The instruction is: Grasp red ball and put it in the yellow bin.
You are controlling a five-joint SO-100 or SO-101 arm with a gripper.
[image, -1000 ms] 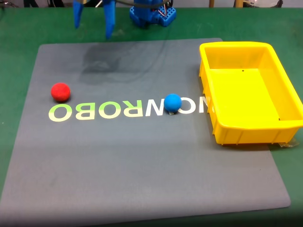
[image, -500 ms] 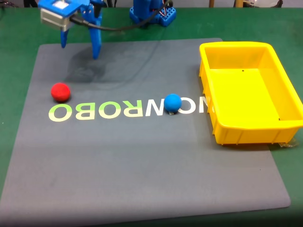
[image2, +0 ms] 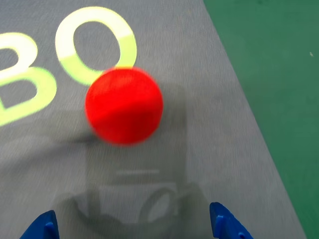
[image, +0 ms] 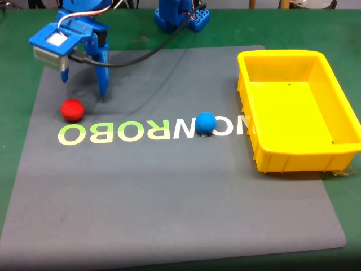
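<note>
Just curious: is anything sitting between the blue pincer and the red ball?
No. In the wrist view, only bare grey mat separates the open pincer from the red ball.

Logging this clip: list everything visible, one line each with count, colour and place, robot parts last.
red ball: one, red, left part of the mat, just above the lettering, near the gripper.
blue ball: one, blue, mat centre, on the lettering.
yellow bin: one, yellow, right edge of the mat, nothing seen inside.
mat: one, grey with pale green letters, on the table.
table: one, green surface.
arm base: one, blue, top centre.
gripper: one, blue, open, above and behind the red ball.
</note>
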